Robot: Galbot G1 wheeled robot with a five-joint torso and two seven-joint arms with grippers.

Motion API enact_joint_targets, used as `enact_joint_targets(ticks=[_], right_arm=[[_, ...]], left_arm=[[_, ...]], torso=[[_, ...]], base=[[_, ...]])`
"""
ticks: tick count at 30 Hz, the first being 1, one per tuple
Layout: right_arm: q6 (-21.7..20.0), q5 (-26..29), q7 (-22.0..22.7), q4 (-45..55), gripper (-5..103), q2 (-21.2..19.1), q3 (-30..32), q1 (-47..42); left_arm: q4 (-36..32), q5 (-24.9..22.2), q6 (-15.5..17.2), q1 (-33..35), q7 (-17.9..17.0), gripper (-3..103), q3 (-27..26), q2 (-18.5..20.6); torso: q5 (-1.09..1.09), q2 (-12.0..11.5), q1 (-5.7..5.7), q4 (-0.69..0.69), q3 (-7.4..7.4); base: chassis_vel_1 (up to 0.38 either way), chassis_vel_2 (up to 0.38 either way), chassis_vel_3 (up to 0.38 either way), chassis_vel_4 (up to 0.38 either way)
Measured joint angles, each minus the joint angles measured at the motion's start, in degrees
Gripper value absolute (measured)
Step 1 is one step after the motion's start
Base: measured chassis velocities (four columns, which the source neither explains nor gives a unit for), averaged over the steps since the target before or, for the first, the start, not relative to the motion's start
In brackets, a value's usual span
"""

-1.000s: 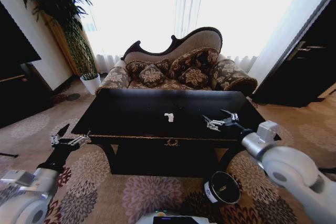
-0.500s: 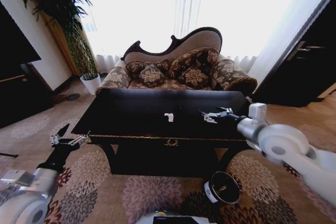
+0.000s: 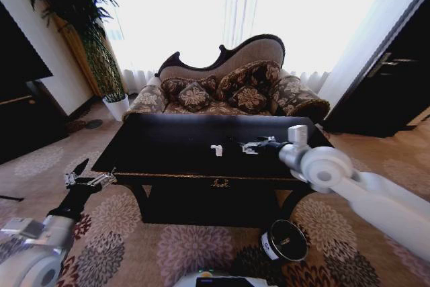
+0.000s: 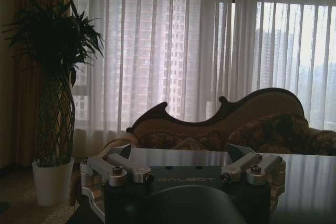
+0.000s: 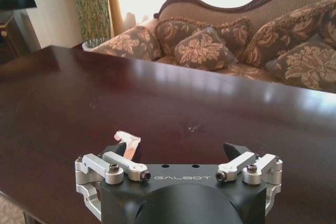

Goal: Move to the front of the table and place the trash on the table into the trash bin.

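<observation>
Daylight is pouring through the sheer curtains (image 3: 222, 5) behind the sofa (image 3: 228, 85), blowing them out to near white in the head view, while the dark cabinet to the left of the sofa and the dark door to the right are sinking into shadow. The glossy black table (image 3: 161, 142) in front of the sofa is catching pale streaks of window glare along its far edge, plainest in the right wrist view, and the head view is bending straight lines outward toward its edges. From the left wrist, the room is looking dim and backlit, with the plant (image 4: 52, 103) beside the sofa showing almost as a silhouette.
</observation>
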Motion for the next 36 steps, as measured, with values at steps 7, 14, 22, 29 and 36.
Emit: enact_joint_targets(ticks=[7,14,22,29,36], right_arm=[[-1.4,3.4,3.9,-3.0,100,3.2,-10.6,11.4],[-2.8,5.1,7.7,-5.9,100,8.2,-19.3,18.7],[-3.1,4.1,9.3,-8.4,100,12.1,-22.8,19.9],[-3.2,3.7,10.1,-10.5,100,15.6,-25.7,21.6],[-3.3,3.0,10.4,-12.1,100,17.5,-27.2,22.1]], left_arm=[[0.0,0.0,0.0,0.0,0.0,100,0.0,0.0],[0.0,0.0,0.0,0.0,0.0,100,0.0,0.0],[0.0,0.0,0.0,0.0,0.0,100,0.0,0.0],[0.0,0.0,0.0,0.0,0.0,100,0.0,0.0],[0.0,0.0,0.0,0.0,0.0,100,0.0,0.0]], torso=[[-0.01,0.0,0.00,0.00,0.00],[-0.01,0.0,0.00,0.01,0.00],[0.00,0.0,0.00,0.00,0.00],[0.00,0.0,0.00,0.00,0.00],[0.00,0.0,0.00,0.00,0.00]], base=[[0.000,0.000,0.000,0.000],[0.000,0.000,0.000,0.000],[0.000,0.000,0.000,0.000],[0.000,0.000,0.000,0.000],[0.000,0.000,0.000,0.000]])
